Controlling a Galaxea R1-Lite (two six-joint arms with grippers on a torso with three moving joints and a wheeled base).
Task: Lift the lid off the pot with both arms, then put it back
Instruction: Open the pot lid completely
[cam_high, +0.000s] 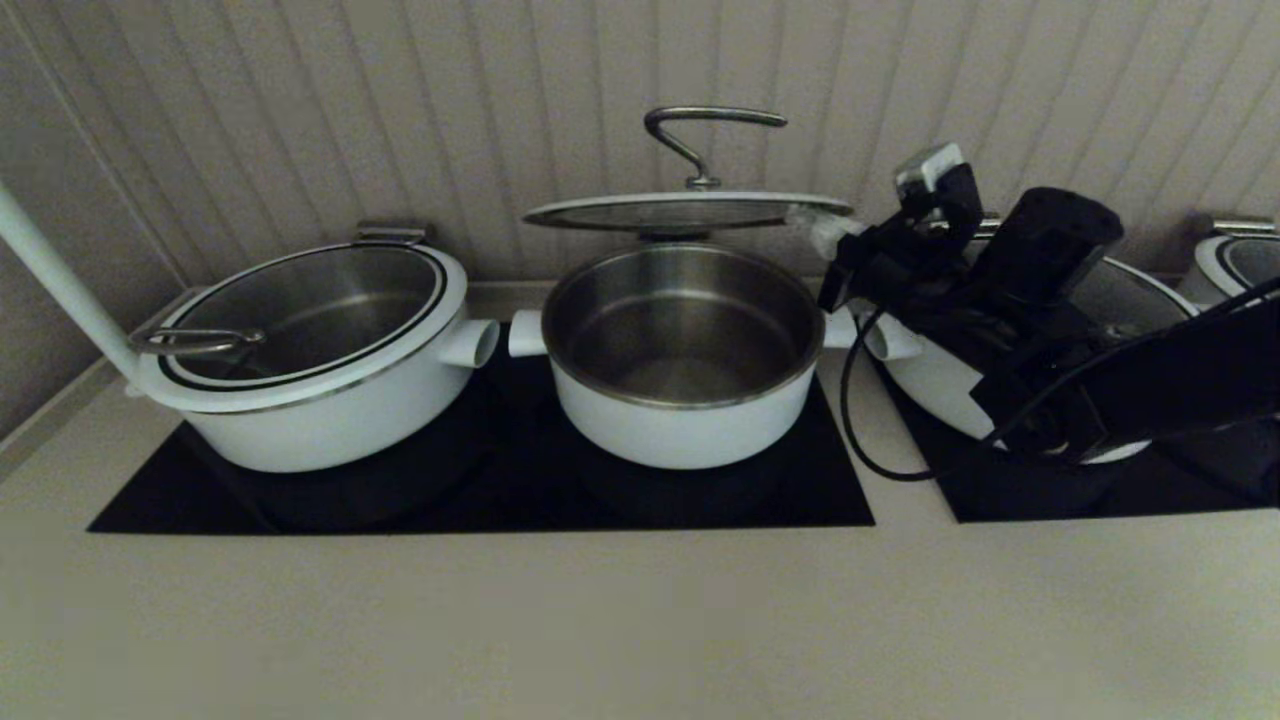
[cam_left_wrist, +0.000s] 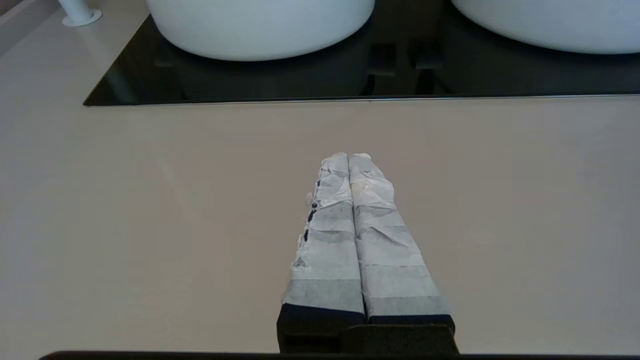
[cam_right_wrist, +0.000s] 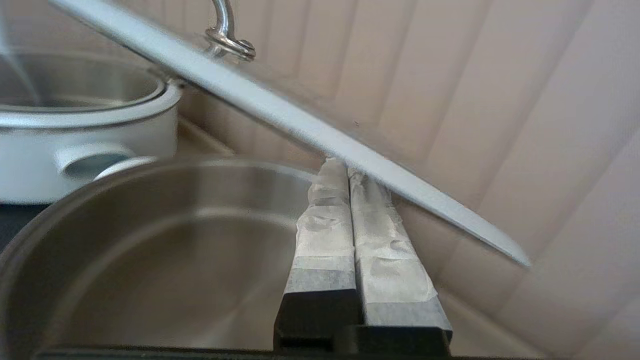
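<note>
The pot (cam_high: 685, 420) stands open on the black cooktop, steel inside showing. The lid (cam_high: 690, 212) is tilted up on its hinge at the pot's back, its steel bar handle (cam_high: 700, 130) on top. My right gripper (cam_high: 825, 232) is shut, its wrapped tips pressed under the lid's right rim. In the right wrist view the shut tips (cam_right_wrist: 345, 167) touch the underside of the lid (cam_right_wrist: 280, 112) above the pot (cam_right_wrist: 150, 240). My left gripper (cam_left_wrist: 347, 157) is shut and empty, low over the bare countertop in front of the cooktop, out of the head view.
A like pot (cam_high: 310, 330) with its lid on stands at the left, a white pole (cam_high: 60, 280) beside it. Another pot (cam_high: 930, 380) sits behind my right arm, and one more (cam_high: 1240, 260) at far right. The panelled wall is close behind. Countertop (cam_high: 600, 620) lies in front.
</note>
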